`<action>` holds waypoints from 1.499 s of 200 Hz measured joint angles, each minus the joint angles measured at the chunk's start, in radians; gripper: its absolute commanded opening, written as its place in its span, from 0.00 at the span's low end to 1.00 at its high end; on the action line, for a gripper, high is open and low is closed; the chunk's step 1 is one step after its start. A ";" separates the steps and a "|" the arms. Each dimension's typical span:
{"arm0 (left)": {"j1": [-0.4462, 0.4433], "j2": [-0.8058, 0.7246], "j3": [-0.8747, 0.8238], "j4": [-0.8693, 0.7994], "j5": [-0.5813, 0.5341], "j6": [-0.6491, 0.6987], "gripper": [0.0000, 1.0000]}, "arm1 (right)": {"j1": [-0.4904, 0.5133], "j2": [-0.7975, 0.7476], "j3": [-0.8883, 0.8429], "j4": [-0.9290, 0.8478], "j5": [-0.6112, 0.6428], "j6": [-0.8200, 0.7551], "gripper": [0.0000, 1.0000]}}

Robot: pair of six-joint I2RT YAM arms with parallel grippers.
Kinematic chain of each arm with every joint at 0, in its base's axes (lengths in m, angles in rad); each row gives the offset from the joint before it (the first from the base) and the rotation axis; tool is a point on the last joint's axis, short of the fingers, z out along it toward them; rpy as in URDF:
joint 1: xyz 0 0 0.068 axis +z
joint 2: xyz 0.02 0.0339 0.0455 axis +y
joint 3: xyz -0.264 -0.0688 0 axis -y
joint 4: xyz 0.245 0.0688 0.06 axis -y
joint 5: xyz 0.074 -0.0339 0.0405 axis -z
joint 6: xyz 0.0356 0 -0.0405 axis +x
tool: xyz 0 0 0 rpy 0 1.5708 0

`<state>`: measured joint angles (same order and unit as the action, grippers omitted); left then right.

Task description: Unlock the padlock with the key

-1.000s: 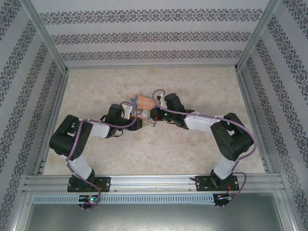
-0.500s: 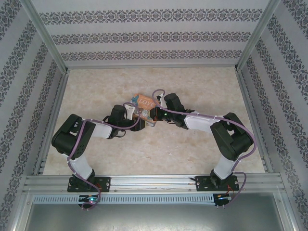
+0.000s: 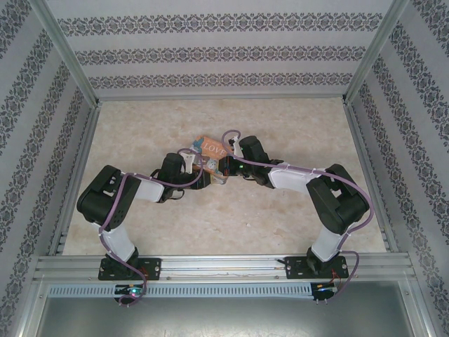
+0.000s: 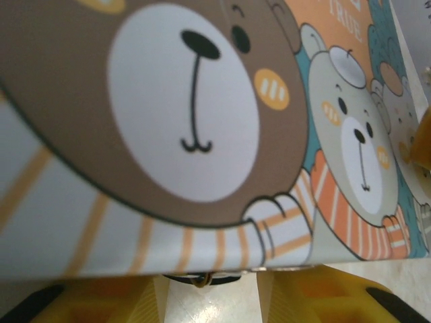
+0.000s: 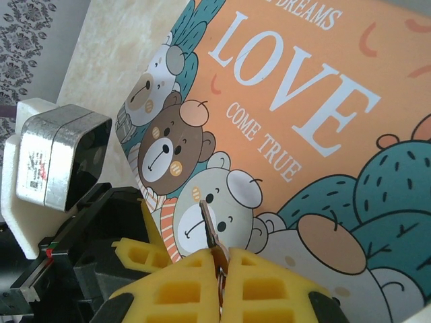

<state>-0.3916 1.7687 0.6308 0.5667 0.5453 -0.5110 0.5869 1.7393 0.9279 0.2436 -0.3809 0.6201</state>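
Note:
The cartoon-printed LOVE box (image 3: 210,149) lies mid-table with both grippers at its near edge. My right gripper (image 5: 222,259) is shut on the small brown key (image 5: 209,225), whose blade points up over the box's bear print (image 5: 303,134). My left gripper (image 4: 212,296) sits low against the box side (image 4: 202,134), its yellow fingers (image 4: 101,299) apart with bare table between them. A thin dark loop with a brass ring (image 4: 202,278) peeks out under the box edge. The padlock is hidden.
The left wrist's silver camera block (image 5: 60,158) sits close to the left of the key. Both arms (image 3: 140,188) (image 3: 295,175) converge at the box. Patterned walls and metal rails (image 3: 210,263) enclose the marble tabletop (image 3: 280,225).
The left arm has pushed a little further right toward the box. The right arm and the key have stayed put.

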 measured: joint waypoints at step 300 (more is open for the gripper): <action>-0.002 -0.050 0.070 -0.097 0.061 -0.310 0.20 | 0.193 -0.357 -0.393 0.090 0.352 -0.315 0.00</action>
<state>-0.3939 1.7184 0.7006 0.4702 0.6067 -0.8211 0.7799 1.3819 0.5350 0.3332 -0.0292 0.3054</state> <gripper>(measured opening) 0.210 0.042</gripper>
